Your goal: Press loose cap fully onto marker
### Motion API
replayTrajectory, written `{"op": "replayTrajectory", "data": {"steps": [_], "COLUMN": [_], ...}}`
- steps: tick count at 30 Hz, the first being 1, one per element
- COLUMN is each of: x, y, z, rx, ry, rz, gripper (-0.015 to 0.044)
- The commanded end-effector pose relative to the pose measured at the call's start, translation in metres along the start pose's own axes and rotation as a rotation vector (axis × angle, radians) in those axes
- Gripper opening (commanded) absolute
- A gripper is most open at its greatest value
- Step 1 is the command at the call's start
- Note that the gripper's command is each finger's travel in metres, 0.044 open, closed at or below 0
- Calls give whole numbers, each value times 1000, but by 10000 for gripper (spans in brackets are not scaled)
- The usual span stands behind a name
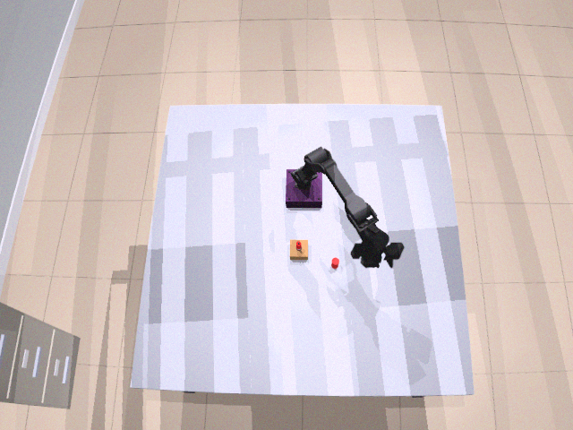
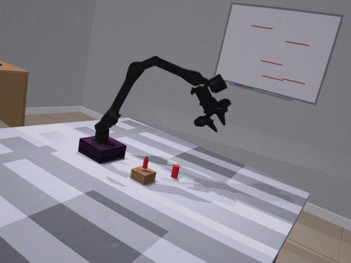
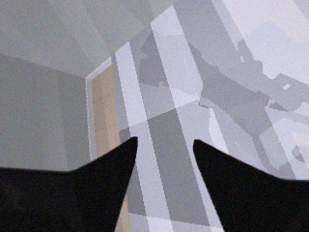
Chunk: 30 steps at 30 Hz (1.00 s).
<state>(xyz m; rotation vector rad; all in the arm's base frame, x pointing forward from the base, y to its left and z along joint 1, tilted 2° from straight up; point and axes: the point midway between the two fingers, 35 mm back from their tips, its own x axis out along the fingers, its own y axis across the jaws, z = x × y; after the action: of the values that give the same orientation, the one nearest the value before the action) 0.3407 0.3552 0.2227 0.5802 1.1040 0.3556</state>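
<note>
The gripper (image 2: pixel 215 124) hangs high above the table (image 2: pixel 85 215), its two dark pointed fingers (image 2: pixel 221 116) parted with only air between them; it grasps nothing. In the wrist view the fingers frame a stretch of grey-and-white striped table top and a strip of tan floor (image 3: pixel 103 116) past the table's edge, and neither the cap nor the marker shows there. From above, the gripper (image 1: pixel 375 259) sits to the right of the cap, apart from it and well off the surface.

The red cap (image 2: pixel 175 171) stands upright on the table, loose, just right of the holder block (image 2: pixel 143 175) and not touching it. In the top view the cap (image 1: pixel 335 262) lies right of and slightly nearer than the block (image 1: pixel 299 250). The red marker (image 2: pixel 145 163) stands upright in the tan block, its thin tip bare.

The black arm (image 2: pixel 132 81) arches up from its purple base (image 2: pixel 102 149), which sits on the table beyond the block. A whiteboard (image 2: pixel 279 51) with short red lines hangs on the far wall, and a wooden cabinet (image 2: pixel 11 93) stands at the far left.
</note>
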Motion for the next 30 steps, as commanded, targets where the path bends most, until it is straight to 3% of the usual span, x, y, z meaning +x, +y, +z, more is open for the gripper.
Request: {"op": "replayTrajectory", "data": {"steps": [1, 10, 17, 21, 30], "x": [12, -10, -14, 10, 22], "y": [-68, -190, -194, -213, -224], "z": [-2, -18, -22, -31, -36], "rx": [101, 308, 311, 311, 311], "ry": [59, 188, 191, 191, 191], "rz": [-227, -677, -685, -685, -686], "gripper": [246, 246, 246, 246, 246]}}
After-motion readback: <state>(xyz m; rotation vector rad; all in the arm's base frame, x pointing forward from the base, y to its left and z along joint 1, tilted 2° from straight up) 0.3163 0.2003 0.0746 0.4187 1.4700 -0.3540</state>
